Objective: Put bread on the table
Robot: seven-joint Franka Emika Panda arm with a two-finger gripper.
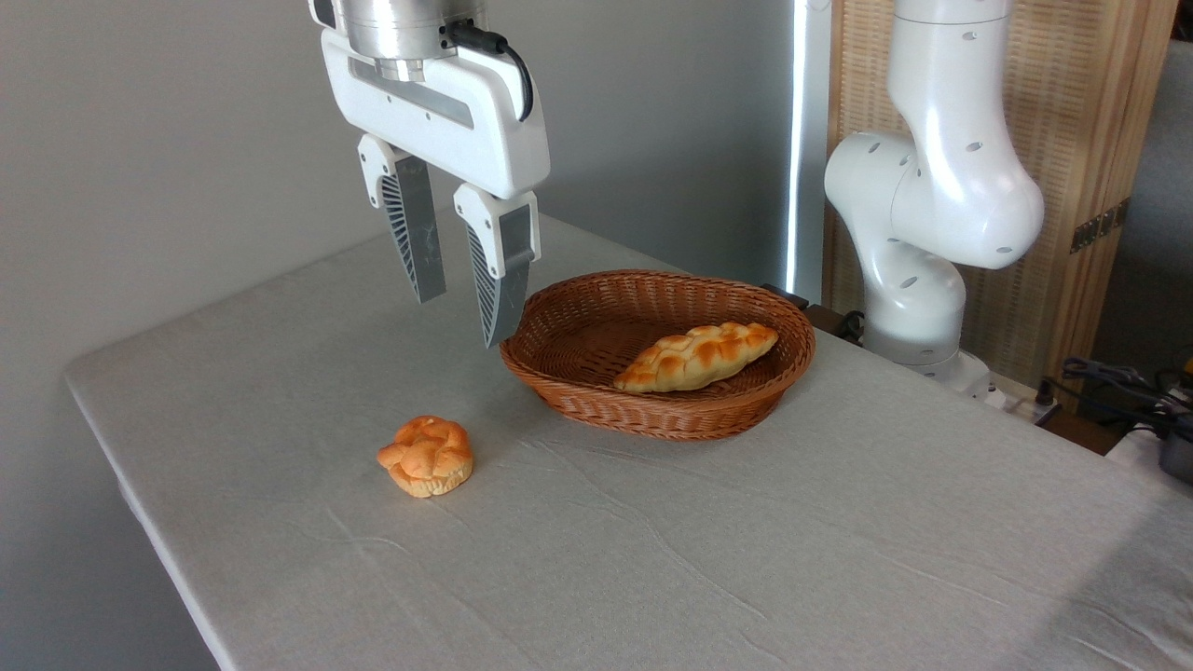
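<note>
1. Golden bread (426, 455) sits on the table (746, 540), near its left edge and apart from the basket (657, 410).
2. Gripper (463, 315) hangs above, jaws fully open, holding nothing.
3. Braided loaf (695, 356) lies in the basket.
4. Placement looks done; only pulling away is left.

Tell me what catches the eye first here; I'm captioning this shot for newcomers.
The end effector hangs large at upper left, fingers apart and empty above the table. Below it, the small knotted bun sits alone on the grey cloth. Right of centre, a wicker basket holds a braided loaf.
</note>
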